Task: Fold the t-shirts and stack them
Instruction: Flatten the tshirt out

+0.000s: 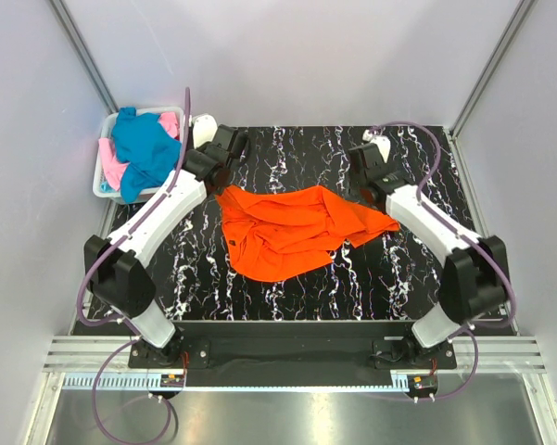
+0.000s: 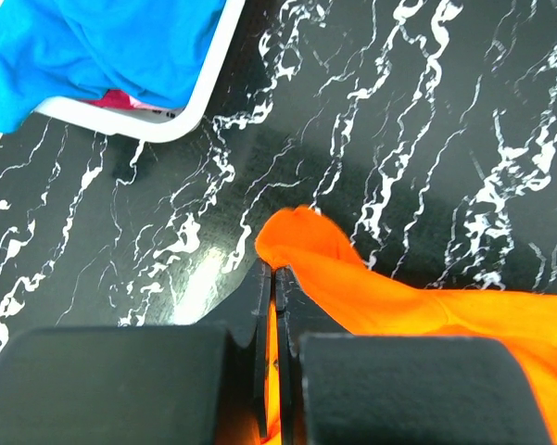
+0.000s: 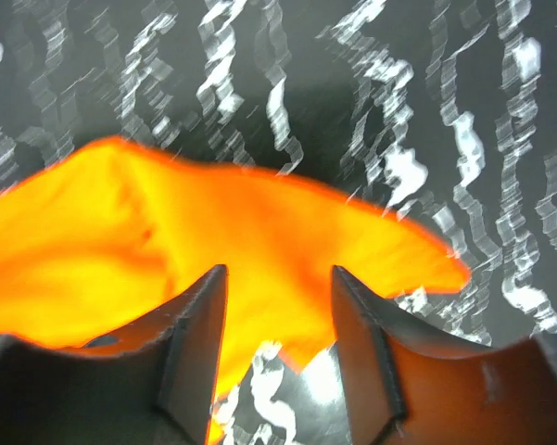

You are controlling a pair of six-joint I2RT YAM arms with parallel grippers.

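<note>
**Position.** The orange t-shirt (image 1: 292, 232) lies rumpled and only partly spread on the black marbled tabletop (image 1: 371, 278), stretched between the two sets of jaws. The teal t-shirt (image 1: 146, 148) and the pink t-shirt (image 1: 171, 122) sit in the white basket (image 2: 199, 102), ahead of the left jaws and off to their left.

**Left jaws.** Together, clamped on one corner of the orange cloth. A small peak of fabric rises just ahead of their tips, and the rest trails away to their right.

**Right jaws.** Apart, gripping nothing. The opposite end of the shirt, a pointed flap, lies directly beneath and ahead of them. Bare tabletop begins just beyond its tip, to their right.

**Handling, as I judge it.**
- The shirt is light and completely limp. It will not hold a shape and will sag from any point I lift.
- One pinch point lets the cloth swing and bunch, so I want a grip at each end to keep an edge taut.
- The cloth is thin, so the jaws must close fully, and on a doubled part where possible.
- The glossy tabletop should let the fabric drag easily. A slow pull would flatten wrinkles, whereas a quick one would fling loose folds.

**Where to grasp.** I would take the flap a little inboard of its tip, at the hem or seam below the right jaws.
</note>
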